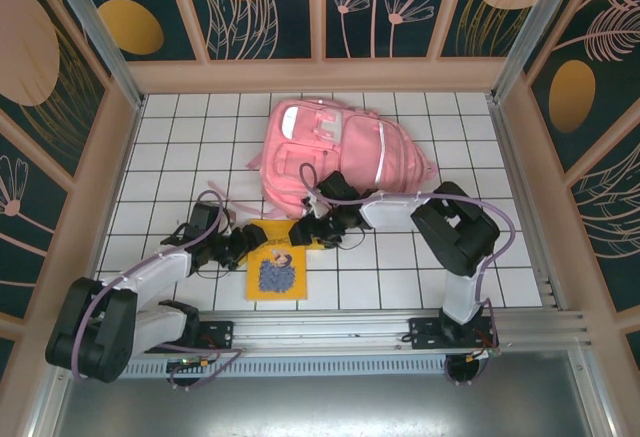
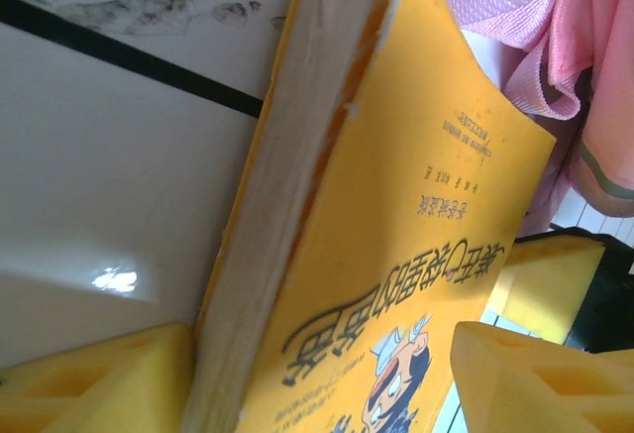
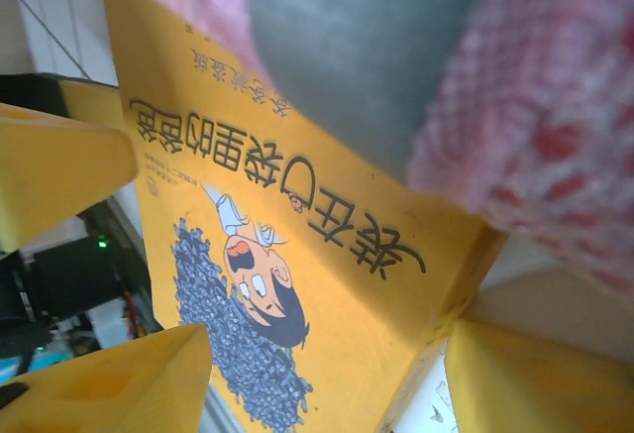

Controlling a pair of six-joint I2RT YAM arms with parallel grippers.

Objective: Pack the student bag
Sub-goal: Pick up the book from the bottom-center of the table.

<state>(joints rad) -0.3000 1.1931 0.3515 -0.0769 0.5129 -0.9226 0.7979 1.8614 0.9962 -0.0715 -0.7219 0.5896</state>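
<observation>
Pink student bag (image 1: 335, 152) lies far-centre on table (image 1: 180, 157), yellow book (image 1: 277, 275) not yet inside; we see left gripper (image 1: 248, 246) and right gripper (image 1: 318, 230) spread astride the book, so packing's barely begun.

You have open table (image 1: 170, 147) on both sides of the student bag (image 1: 340, 147), but the left claw (image 1: 250, 247) and right claw (image 1: 305, 232) crowd the yellow book's (image 1: 277, 275) far end against it.

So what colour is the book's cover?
Orange-yellow book, clearest in the right wrist view.
</observation>
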